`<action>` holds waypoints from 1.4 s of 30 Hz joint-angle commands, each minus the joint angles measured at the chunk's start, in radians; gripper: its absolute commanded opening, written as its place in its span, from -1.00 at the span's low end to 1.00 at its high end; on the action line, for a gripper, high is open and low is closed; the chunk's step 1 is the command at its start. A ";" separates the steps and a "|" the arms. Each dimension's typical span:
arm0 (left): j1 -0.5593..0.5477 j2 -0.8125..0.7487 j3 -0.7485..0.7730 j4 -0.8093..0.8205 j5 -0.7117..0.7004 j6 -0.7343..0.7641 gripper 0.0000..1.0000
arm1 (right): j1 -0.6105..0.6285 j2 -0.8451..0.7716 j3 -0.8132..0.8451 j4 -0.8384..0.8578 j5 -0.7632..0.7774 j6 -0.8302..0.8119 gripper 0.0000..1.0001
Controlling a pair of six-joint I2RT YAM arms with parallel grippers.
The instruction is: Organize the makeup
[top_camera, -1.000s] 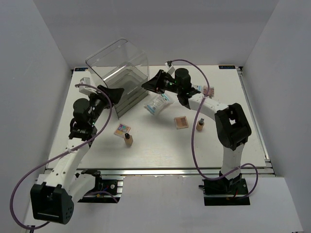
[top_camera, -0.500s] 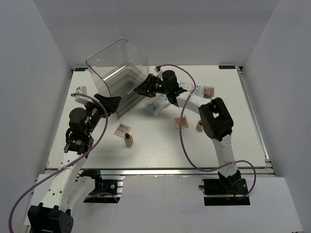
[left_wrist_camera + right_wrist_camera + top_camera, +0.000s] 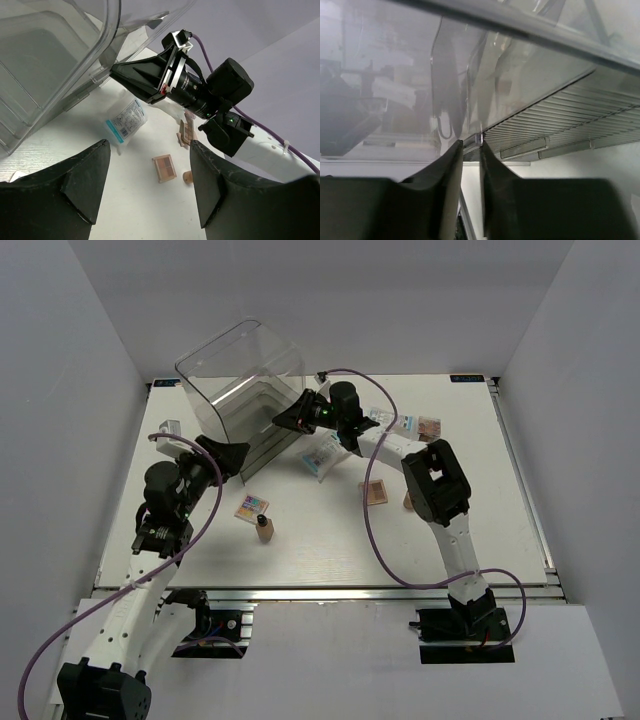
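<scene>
My right gripper [image 3: 284, 419] is shut on a thin clear edge [image 3: 479, 138] of the large clear drawer box [image 3: 240, 375]; it also shows in the left wrist view [image 3: 116, 70]. My left gripper [image 3: 226, 454] is open and empty by the box's front left corner, above the table [image 3: 150, 175]. One clear packet [image 3: 325, 453] lies right of the box, another [image 3: 388, 420] beside the right arm. Palettes lie on the table: one near the left gripper [image 3: 251, 506], one mid-table [image 3: 374, 490], one far right [image 3: 428, 426]. Two tan bottles [image 3: 264, 529] [image 3: 410, 502] stand on the table.
The box stands tilted at the back left, its ribbed drawer [image 3: 560, 130] showing. A purple cable [image 3: 375, 530] loops from the right arm over the table. White walls close in the table [image 3: 330, 550] on three sides.
My right gripper has moved left from above the packet to the box's edge and closed on it. My left arm has drawn back a little.
</scene>
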 commanded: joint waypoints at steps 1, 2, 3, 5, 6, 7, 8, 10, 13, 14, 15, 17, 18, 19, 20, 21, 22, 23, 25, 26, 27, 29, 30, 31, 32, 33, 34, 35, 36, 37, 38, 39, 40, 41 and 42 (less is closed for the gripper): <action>-0.004 -0.019 -0.003 -0.015 -0.012 0.000 0.48 | 0.008 0.013 0.056 0.103 0.030 0.010 -0.64; -0.004 -0.022 -0.008 -0.015 -0.013 -0.002 0.48 | 0.008 0.012 0.057 0.111 0.028 0.010 -0.68; -0.004 -0.025 -0.012 -0.015 -0.015 -0.003 0.48 | 0.008 0.010 0.057 0.121 0.025 0.013 -0.72; -0.004 -0.030 -0.025 -0.015 -0.018 -0.008 0.48 | 0.005 0.000 0.046 0.147 0.022 0.016 -0.83; -0.004 -0.031 -0.028 -0.015 -0.021 -0.008 0.49 | 0.005 -0.013 0.040 0.157 0.022 0.022 -0.90; -0.004 -0.034 -0.031 -0.015 -0.021 -0.006 0.49 | 0.000 -0.022 0.032 0.175 0.019 0.023 -0.93; -0.004 -0.039 -0.035 -0.015 -0.023 -0.005 0.49 | -0.002 -0.031 0.017 0.181 0.019 0.027 -0.96; -0.004 -0.041 -0.039 -0.017 -0.026 0.004 0.50 | -0.006 -0.057 0.007 0.190 0.016 0.033 -1.00; -0.004 -0.039 -0.048 -0.015 -0.030 0.015 0.50 | -0.015 -0.095 -0.011 0.195 0.010 0.045 -1.00; -0.004 -0.039 -0.049 -0.015 -0.032 0.017 0.50 | -0.017 -0.105 -0.016 0.195 0.010 0.048 -1.00; -0.004 -0.036 -0.054 -0.015 -0.033 0.018 0.51 | -0.020 -0.123 -0.025 0.194 0.010 0.050 -1.00; -0.004 -0.031 -0.054 -0.009 -0.041 0.021 0.55 | -0.028 -0.143 -0.037 0.187 0.008 0.057 -1.00; -0.004 -0.027 -0.055 -0.001 -0.041 0.024 0.56 | -0.031 -0.164 -0.049 0.184 0.005 0.059 -1.00; -0.004 -0.024 -0.055 0.003 -0.043 0.024 0.56 | -0.035 -0.175 -0.058 0.184 0.005 0.059 -1.00; -0.004 -0.019 -0.054 0.008 -0.041 0.024 0.57 | -0.038 -0.186 -0.068 0.184 0.004 0.065 -1.00; -0.004 -0.016 -0.054 0.013 -0.041 0.024 0.60 | -0.041 -0.206 -0.087 0.184 0.002 0.066 -1.00; -0.004 -0.007 -0.054 0.023 -0.039 0.024 0.61 | -0.045 -0.215 -0.095 0.183 0.001 0.069 -1.00; -0.004 -0.005 -0.055 0.029 -0.036 0.024 0.63 | -0.048 -0.232 -0.103 0.181 0.001 0.073 -1.00; -0.004 0.004 -0.055 0.049 -0.035 0.021 0.64 | -0.052 -0.244 -0.118 0.178 -0.002 0.071 -1.00; -0.004 0.008 -0.055 0.055 -0.032 0.021 0.64 | -0.054 -0.249 -0.121 0.175 -0.002 0.068 -1.00; -0.004 0.013 -0.055 0.069 -0.030 0.023 0.64 | -0.054 -0.255 -0.124 0.174 -0.004 0.068 -1.00; -0.004 0.034 -0.049 0.085 -0.024 0.023 0.65 | -0.054 -0.261 -0.131 0.174 -0.004 0.066 -1.00; -0.004 0.044 -0.045 0.097 -0.020 0.026 0.65 | -0.054 -0.263 -0.131 0.171 -0.002 0.066 -1.00; -0.004 0.053 -0.042 0.106 -0.016 0.026 0.65 | -0.054 -0.264 -0.129 0.169 -0.002 0.066 -1.00; -0.004 0.074 -0.033 0.115 -0.013 0.026 0.66 | -0.054 -0.264 -0.125 0.166 -0.002 0.065 -1.00; -0.004 0.085 -0.029 0.135 -0.007 0.026 0.66 | -0.054 -0.266 -0.123 0.166 -0.004 0.063 -1.00; -0.004 0.108 -0.019 0.147 -0.006 0.026 0.67 | -0.054 -0.267 -0.117 0.161 -0.002 0.060 -1.00; -0.004 0.119 -0.013 0.158 -0.003 0.026 0.67 | -0.054 -0.270 -0.115 0.158 -0.002 0.060 -1.00; -0.004 0.130 -0.006 0.180 0.006 0.023 0.67 | -0.054 -0.270 -0.112 0.157 -0.004 0.060 -1.00; -0.004 0.143 0.000 0.192 0.013 0.021 0.67 | -0.054 -0.270 -0.111 0.155 -0.004 0.060 -1.00; -0.004 0.157 0.010 0.204 0.019 0.018 0.67 | -0.054 -0.269 -0.108 0.154 -0.002 0.060 -1.00; -0.004 0.182 0.015 0.227 0.026 0.014 0.67 | -0.054 -0.267 -0.106 0.152 -0.001 0.060 -1.00; -0.002 0.192 0.020 0.238 0.033 0.012 0.67 | -0.054 -0.269 -0.105 0.152 -0.001 0.057 -1.00; -0.004 0.214 0.030 0.261 0.036 0.010 0.67 | -0.054 -0.267 -0.103 0.151 -0.001 0.056 -1.00; -0.004 0.223 0.035 0.276 0.039 0.009 0.67 | -0.054 -0.266 -0.103 0.151 -0.001 0.056 -1.00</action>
